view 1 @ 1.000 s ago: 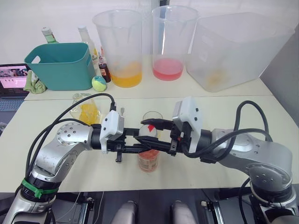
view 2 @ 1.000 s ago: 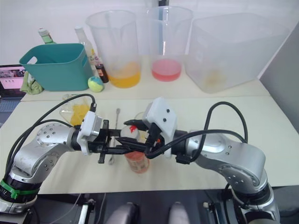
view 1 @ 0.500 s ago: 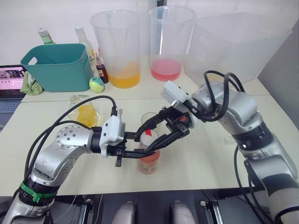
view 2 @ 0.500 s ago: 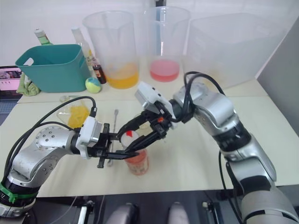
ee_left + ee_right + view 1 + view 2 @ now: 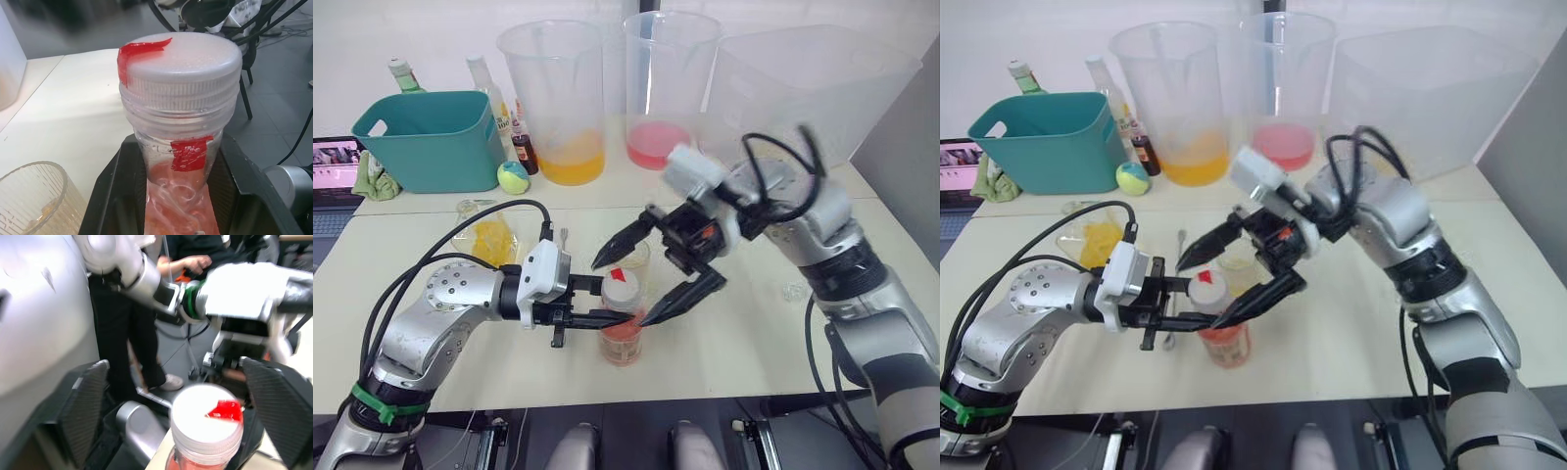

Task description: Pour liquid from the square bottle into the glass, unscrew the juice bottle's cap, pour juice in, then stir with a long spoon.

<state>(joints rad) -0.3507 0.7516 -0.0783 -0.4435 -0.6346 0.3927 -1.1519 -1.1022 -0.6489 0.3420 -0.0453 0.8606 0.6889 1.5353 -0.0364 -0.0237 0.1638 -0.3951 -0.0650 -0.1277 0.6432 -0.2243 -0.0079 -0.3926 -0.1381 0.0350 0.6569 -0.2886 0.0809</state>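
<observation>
The left gripper (image 5: 607, 318) had its fingers clamped on the juice bottle (image 5: 621, 338) just below the neck, holding it upright on the table (image 5: 754, 333). Pink-red liquid showed in the bottle's lower part, and the juice bottle's cap (image 5: 181, 61) — white, with a red mark on top — sat screwed on directly above those fingers.

The right gripper (image 5: 651, 269) hung beside the cap with its fingers spread wide apart and gripping nothing; one black fingertip (image 5: 602, 260) sat above and beyond the cap, the other fingertip (image 5: 651, 319) level with the bottle's shoulder on its right side. In the right wrist view the cap (image 5: 207, 417) lay between the two open fingers without touching either.

The glass (image 5: 631, 257) stood just behind the bottle, beyond the left fingers, with a little pale yellow liquid at the bottom. The square bottle (image 5: 489, 235) rested farther out past the left wrist, holding yellow-orange liquid. The long spoon (image 5: 1176, 284) lay flat on the table beside the left gripper.

Well beyond both grippers stood three large clear vessels — a pitcher (image 5: 560, 98) with orange liquid low inside, a second pitcher (image 5: 666, 88) with pink liquid, and a wide bin (image 5: 803, 98) with a faint yellow residue. A teal basket (image 5: 431, 137) stood near them.
</observation>
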